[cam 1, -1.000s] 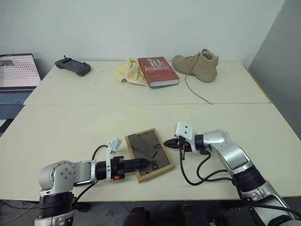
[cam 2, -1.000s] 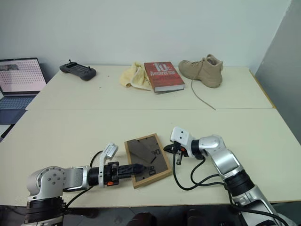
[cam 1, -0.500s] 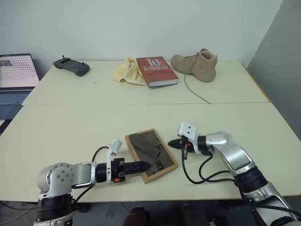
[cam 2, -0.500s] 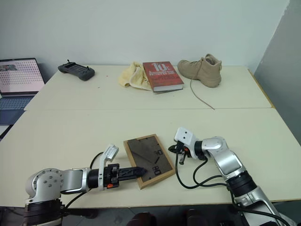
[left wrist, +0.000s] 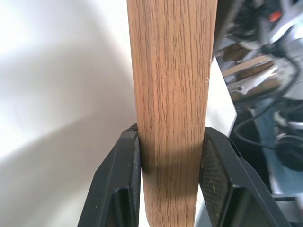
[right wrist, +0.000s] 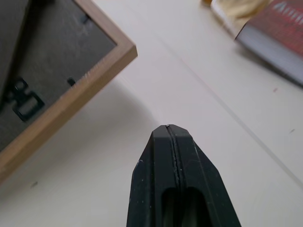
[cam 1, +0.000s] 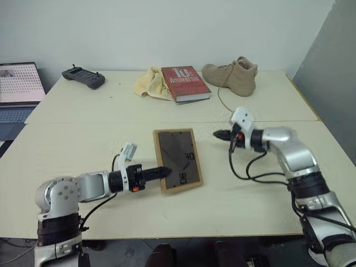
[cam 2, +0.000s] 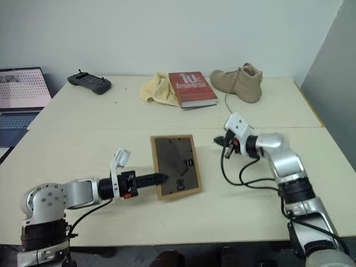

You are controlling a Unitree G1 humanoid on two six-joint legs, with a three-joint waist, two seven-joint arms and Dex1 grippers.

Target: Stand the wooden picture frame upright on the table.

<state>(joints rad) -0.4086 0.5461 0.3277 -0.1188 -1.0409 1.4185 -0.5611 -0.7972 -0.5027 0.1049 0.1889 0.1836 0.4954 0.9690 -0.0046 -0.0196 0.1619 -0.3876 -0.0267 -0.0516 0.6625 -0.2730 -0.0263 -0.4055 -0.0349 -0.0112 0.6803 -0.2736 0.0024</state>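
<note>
Frame: wooden picture frame is seen raised and tilted over the near half of the bench, dark back panel toward the camera, near-left edge gripped.
Left hand: left hand is clamped on the frame's wooden edge; both pads are pressed flat against the wood in the wrist view.
Right hand: right hand is closed, fingers pressed together, nothing held; it is held right of the frame, apart from it, tips pointing toward it.
Bench: pale cream top, thin seam across the middle; frame sits just near of the seam.
Far side: red book lies at centre, yellow cloth just left of it and touching, tan boot right of it with a lace trailing nearward.
Far left: dark handheld controller on the bench; open laptop at the left edge.
</note>
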